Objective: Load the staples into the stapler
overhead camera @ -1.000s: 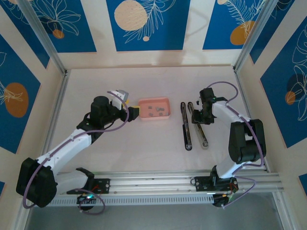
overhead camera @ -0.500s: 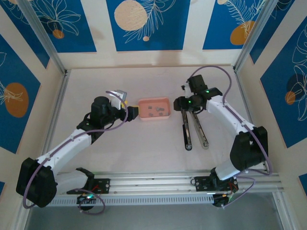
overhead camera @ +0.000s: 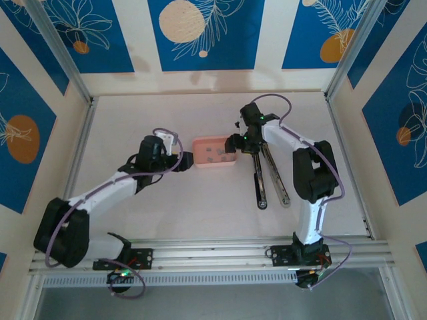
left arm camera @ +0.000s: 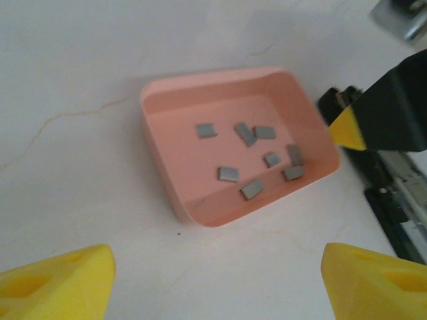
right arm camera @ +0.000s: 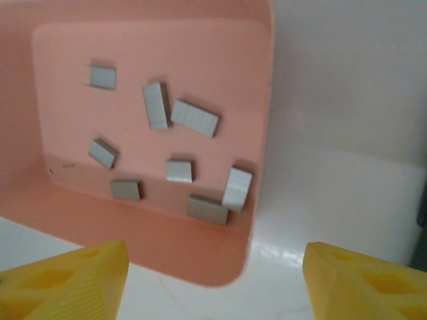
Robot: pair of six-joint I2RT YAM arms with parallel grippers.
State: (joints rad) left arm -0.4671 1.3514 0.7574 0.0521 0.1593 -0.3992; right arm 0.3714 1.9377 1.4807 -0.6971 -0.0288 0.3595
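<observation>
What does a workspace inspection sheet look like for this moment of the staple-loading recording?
Surface: pale table, bare apart from the job's things.
Job's things: eight staples lie loose in the pink tray; the stapler lies opened flat to the tray's right, no staples seen in it.
Clutter: nothing seen.
Grippers: left gripper is at the tray's left side, fingers apart, holding nothing; right gripper is at the tray's right side, fingers apart, holding nothing.
Cables: purple cables loop along both arms, clear of the tray.
Surroundings: blue and cream wall panels; metal rail at the near edge.
</observation>
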